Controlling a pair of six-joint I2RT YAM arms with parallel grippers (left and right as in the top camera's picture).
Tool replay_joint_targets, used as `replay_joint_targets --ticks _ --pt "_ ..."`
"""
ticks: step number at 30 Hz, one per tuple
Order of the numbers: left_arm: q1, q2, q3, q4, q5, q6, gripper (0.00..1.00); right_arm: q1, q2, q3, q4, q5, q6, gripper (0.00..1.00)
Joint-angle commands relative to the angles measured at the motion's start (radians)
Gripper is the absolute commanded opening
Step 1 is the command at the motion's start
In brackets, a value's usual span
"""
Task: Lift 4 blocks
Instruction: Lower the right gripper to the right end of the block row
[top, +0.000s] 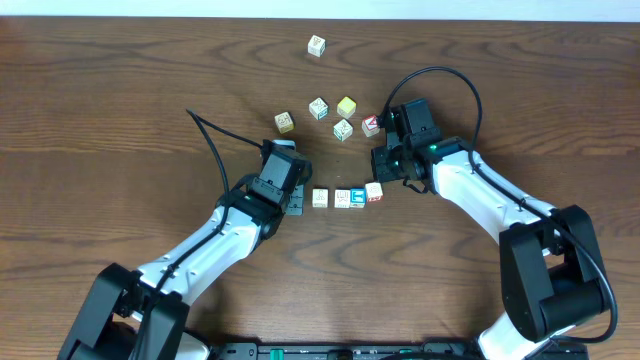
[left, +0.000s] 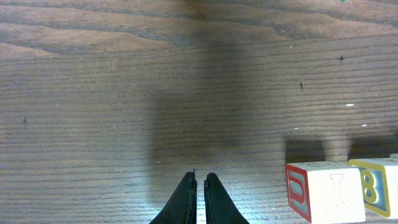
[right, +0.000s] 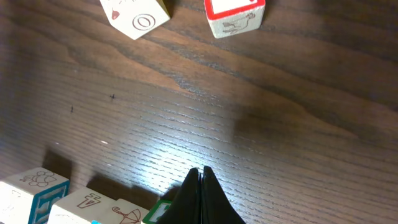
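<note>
The 4 blocks (top: 342, 198) sit in a row from overhead, caught between both pincers: the left gripper (top: 297, 205) just beside one end, the right gripper (top: 384, 170) near the other. Left wrist now: tips pinched nearly together on nothing, two blocks (left: 326, 190) off to their right. Right wrist: jaws fully closed, empty, blocks (right: 37, 196) low on their left, the red-faced cube (right: 234, 14) well ahead

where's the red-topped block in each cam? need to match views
Overhead: red-topped block sits right of centre, at the right end of the upper cluster.
Left wrist: not in it.
Right wrist: at the top edge, just right of centre.
Shared landmark: row of blocks, mid-table overhead, bottom right in left wrist, bottom left in right wrist.
</note>
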Motion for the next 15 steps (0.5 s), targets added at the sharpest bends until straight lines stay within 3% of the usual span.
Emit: replay_joint_targets --ticks 1,15 --pt "0.001 0.032 -0.005 0.004 0.014 -0.035 0.08 0.008 0.016 -0.004 -0.002 -0.011 0.003 0.01" --pt "0.000 0.043 -0.005 0.004 0.044 -0.043 0.08 0.059 0.016 -0.006 -0.030 -0.009 0.049 0.01"
